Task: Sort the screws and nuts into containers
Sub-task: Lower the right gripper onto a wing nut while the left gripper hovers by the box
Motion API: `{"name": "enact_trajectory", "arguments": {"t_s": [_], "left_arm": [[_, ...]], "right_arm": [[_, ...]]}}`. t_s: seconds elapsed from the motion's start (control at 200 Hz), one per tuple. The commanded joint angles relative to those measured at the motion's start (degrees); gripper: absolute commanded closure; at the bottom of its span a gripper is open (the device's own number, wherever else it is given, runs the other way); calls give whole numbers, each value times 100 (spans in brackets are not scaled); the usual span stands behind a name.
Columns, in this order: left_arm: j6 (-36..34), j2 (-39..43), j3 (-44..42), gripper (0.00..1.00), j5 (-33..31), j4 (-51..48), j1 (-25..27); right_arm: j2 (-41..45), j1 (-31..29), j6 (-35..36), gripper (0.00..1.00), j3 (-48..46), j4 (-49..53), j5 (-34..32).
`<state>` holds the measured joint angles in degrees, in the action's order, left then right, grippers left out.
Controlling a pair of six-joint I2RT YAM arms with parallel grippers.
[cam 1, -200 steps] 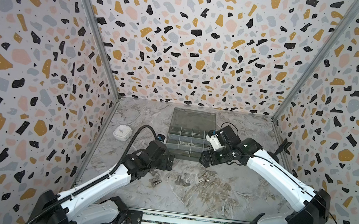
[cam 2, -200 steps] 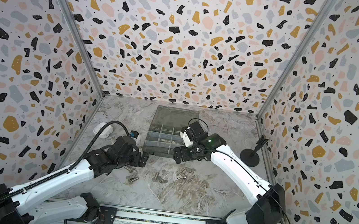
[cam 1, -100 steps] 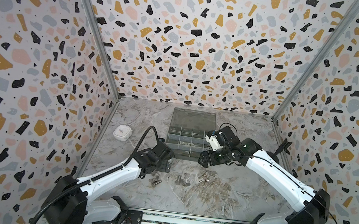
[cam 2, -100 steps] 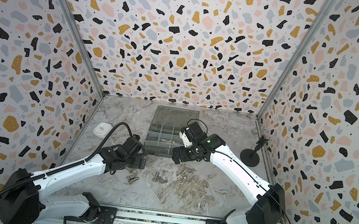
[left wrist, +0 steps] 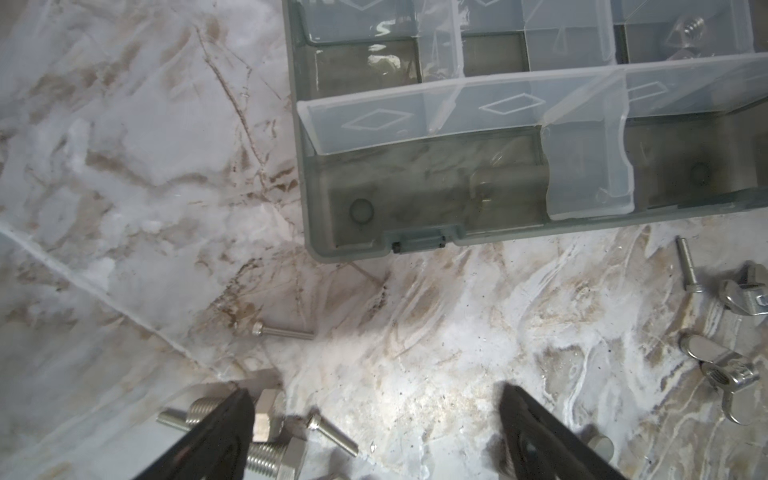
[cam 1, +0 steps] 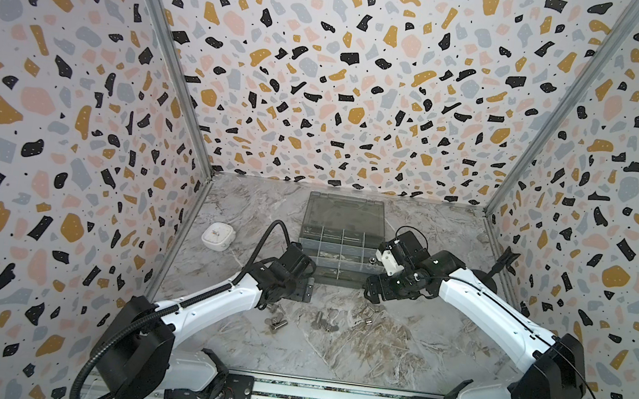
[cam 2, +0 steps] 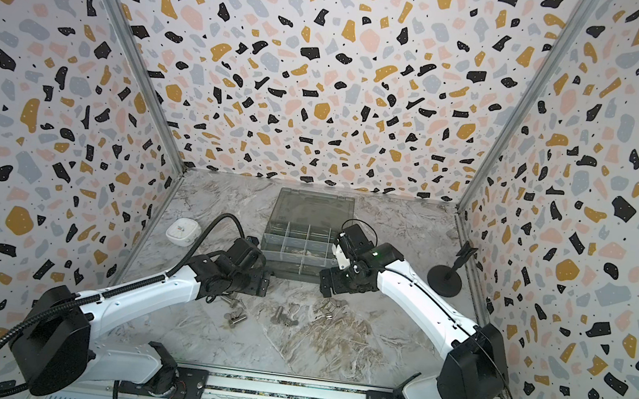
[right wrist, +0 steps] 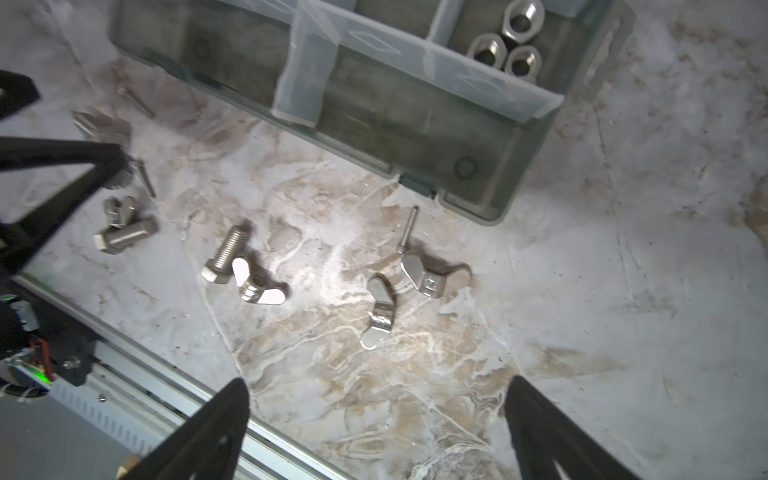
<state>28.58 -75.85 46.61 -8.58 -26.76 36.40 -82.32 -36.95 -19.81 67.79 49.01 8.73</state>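
Since a second ago, folded the left elbow in toward the base rail; hardly shifted on the right.

Far left on the marble table: small white case, well apart from both arms. Next, left gripper, jaws wide apart with nothing between them, low over the table, one fingertip right beside a cluster of the screws; touching or not, cannot tell. Just beyond, near-left corner of the containers, lid open.

Centre of the table: loose hardware lying outside the box, namely thick bolts, thin screws, and four winged pieces among the nuts.

Inside the box: three hex nuts together in one end compartment, a threaded piece in another, most other compartments seemingly bare.

Right of that, right gripper, jaws likewise apart, holding nothing, hovering above the winged pieces near the box's near-right corner. Far right: black stand.

Judged as early: a few pieces filed, most of the pile left to sort.
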Motion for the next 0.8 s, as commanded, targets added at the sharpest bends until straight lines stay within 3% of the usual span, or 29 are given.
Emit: {"name": "enact_trajectory", "arguments": {"t_s": [0.0, 0.1, 0.37, 0.606, 0.796], "left_arm": [[-121, -210, 338, 6, 172, 178, 37], [-226, -375, 588, 5, 251, 224, 85], [-544, -750, 1408, 0, 340, 0, 95], [-754, -880, 1855, 0, 295, -208, 95], [-917, -846, 1931, 0, 252, -290, 95]], "right_arm": [[174, 137, 102, 16, -235, -36, 101], [118, 146, 130, 33, -434, -214, 88], [-265, 166, 192, 46, -636, -423, -62], [-614, 153, 93, 49, -942, -656, 16], [-781, -7, 560, 48, -895, -649, -553]]}}
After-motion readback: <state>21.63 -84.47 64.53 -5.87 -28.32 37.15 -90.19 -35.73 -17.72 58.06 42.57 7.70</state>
